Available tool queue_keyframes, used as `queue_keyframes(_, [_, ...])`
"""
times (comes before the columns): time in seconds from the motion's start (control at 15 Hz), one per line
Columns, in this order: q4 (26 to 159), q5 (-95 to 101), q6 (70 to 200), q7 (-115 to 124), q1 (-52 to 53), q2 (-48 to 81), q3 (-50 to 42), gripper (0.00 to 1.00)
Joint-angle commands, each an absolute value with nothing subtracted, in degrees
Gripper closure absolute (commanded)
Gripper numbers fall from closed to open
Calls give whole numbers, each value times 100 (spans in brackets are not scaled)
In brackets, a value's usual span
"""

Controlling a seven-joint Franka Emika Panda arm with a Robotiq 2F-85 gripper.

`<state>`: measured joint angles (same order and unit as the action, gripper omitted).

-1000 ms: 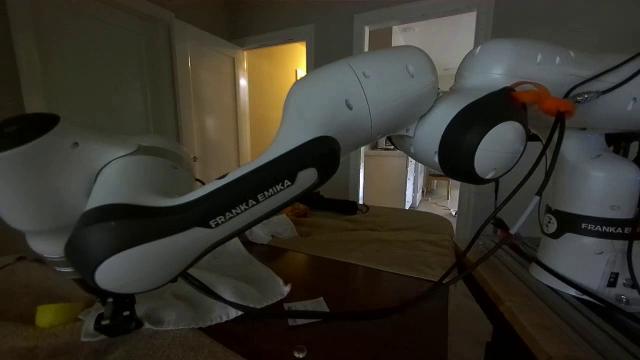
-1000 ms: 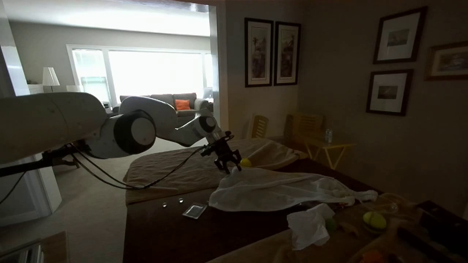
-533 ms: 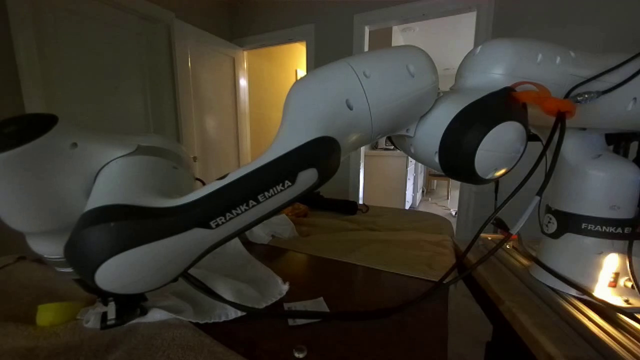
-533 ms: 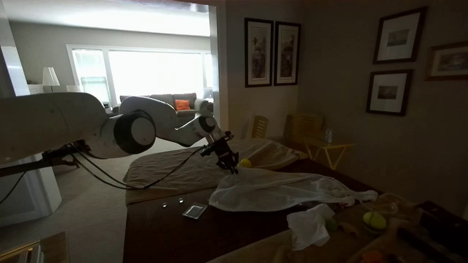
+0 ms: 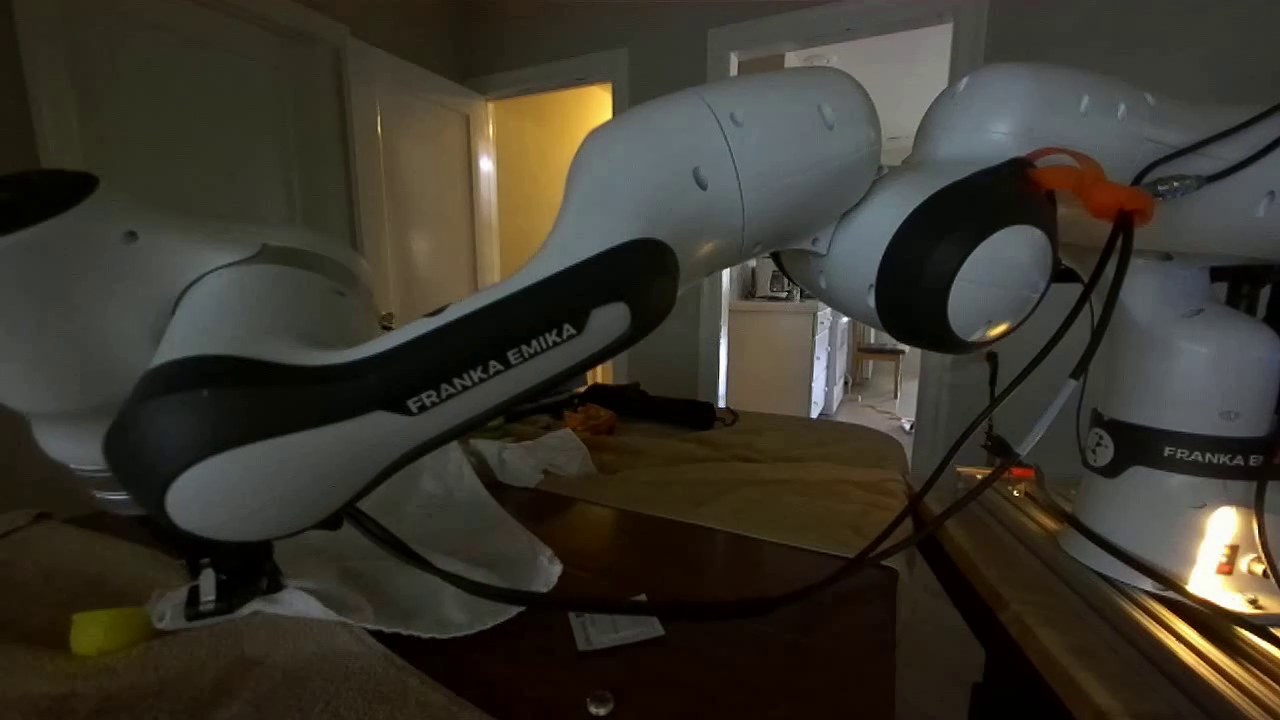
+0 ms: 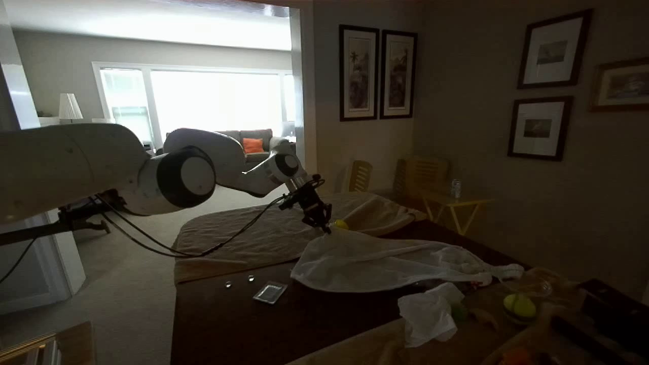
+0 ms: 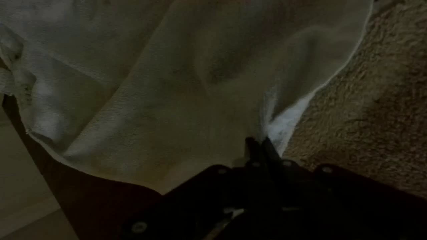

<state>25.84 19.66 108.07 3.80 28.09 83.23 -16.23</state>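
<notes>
Gripper (image 7: pixel 259 142): closed, pinching white cloth (image 7: pixel 160 110) near its hem | wrist view, from grip: cloth spreads 9–12 o'clock, hem runs toward 1, brown towel (image 7: pixel 373 130) at 3, dark tabletop (image 7: pixel 103 201) past cloth's edge at 8 | in an exterior view: yellow object (image 6: pixel 341 224) near, 2 o'clock

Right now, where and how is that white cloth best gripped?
Probably near the edge bordering the tan towel, pinched from above: the white cloth lies thin and spread out, so flat fabric offers little to grab, while a small fold stands up beside that edge. The gripper, angled down, is shut on the cloth just there.
</notes>
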Motion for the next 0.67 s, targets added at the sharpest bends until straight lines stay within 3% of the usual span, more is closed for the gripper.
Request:
queue_keyframes(0.0, [2583, 2243, 10634, 438, 2897, 8145, -1670, 99])
queue_keyframes(0.6, [2582, 2370, 10821, 67, 3169, 8081, -1578, 99])
